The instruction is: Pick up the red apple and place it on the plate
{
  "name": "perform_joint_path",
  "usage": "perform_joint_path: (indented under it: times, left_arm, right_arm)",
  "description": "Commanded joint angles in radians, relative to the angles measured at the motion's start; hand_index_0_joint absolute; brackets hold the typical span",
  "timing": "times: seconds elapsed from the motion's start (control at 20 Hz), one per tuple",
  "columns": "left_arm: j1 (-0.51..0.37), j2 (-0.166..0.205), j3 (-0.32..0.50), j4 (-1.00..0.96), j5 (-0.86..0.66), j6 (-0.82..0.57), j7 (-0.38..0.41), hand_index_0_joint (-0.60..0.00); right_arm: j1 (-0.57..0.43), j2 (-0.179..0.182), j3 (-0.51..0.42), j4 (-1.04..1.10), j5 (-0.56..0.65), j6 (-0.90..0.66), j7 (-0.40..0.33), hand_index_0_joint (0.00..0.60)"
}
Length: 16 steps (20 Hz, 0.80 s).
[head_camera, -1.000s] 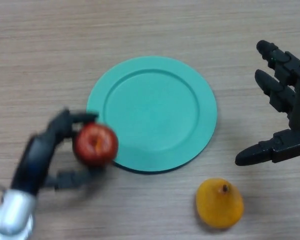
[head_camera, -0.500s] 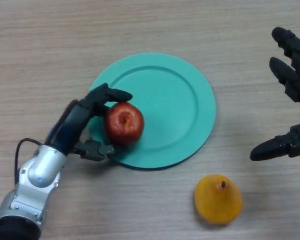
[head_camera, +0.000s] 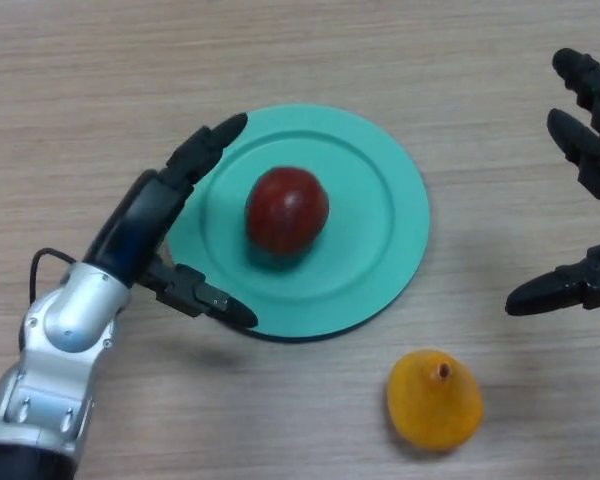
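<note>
So the red apple [head_camera: 286, 209] sits on my teal plate [head_camera: 380, 270], a bit left of its middle, with nothing touching it. My left hand [head_camera: 152, 225] is spread wide over the plate's left rim, fingers straight, holding nothing. My right hand [head_camera: 590, 220] hangs open at the far right. A yellow pear [head_camera: 434, 402] lies near the plate's right side.

The apple [head_camera: 286, 209] is sitting on the plate [head_camera: 380, 250], left of its middle. The left hand [head_camera: 155, 235] is hovering at the plate's left rim, apart from the apple. The pear-shaped fruit [head_camera: 434, 401] is lying on the table [head_camera: 80, 100] nearer the robot, right of the plate. The right hand [head_camera: 590, 200] is hanging at the far right.
</note>
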Motion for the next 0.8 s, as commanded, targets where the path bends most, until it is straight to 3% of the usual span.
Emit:
perform_joint_path:
  times: [0.05, 0.1, 0.25, 0.35, 0.45, 0.5, 0.65, 0.8]
  left_arm:
    - [0.02, 0.05, 0.137, -0.201, -0.129, 0.037, 0.037, 0.0]
    - [0.031, 0.056, 0.148, -0.229, -0.148, 0.046, 0.05, 0.0]
    - [0.156, 0.086, 0.248, -0.567, -0.374, 0.316, 0.043, 0.0]
    - [0.182, 0.112, 0.32, -0.727, -0.492, 0.496, 0.061, 0.0]
    - [0.206, 0.137, 0.364, -0.827, -0.528, 0.578, 0.05, 0.0]
    - [0.214, 0.14, 0.371, -0.849, -0.527, 0.589, 0.044, 0.0]
    - [0.281, 0.096, 0.361, -0.905, -0.467, 0.561, 0.008, 0.0]
    - [0.268, 0.095, 0.365, -0.914, -0.435, 0.581, 0.013, 0.0]
  right_arm:
    - [-0.04, -0.024, -0.048, -0.06, 0.031, -0.104, -0.024, 0.0]
    - [-0.033, -0.021, -0.046, -0.059, 0.028, -0.11, -0.023, 0.0]
    - [0.004, 0.002, -0.048, -0.086, 0.037, -0.12, -0.029, 0.0]
    - [-0.007, 0.0, -0.054, -0.102, 0.059, -0.096, -0.051, 0.0]
    - [-0.019, -0.008, -0.059, -0.113, 0.078, -0.071, -0.067, 0.0]
    - [-0.021, -0.01, -0.06, -0.115, 0.08, -0.068, -0.069, 0.0]
    - [0.016, 0.005, -0.05, -0.098, 0.062, -0.14, -0.051, 0.0]
    - [0.003, 0.008, -0.056, -0.11, 0.101, -0.126, -0.072, 0.0]
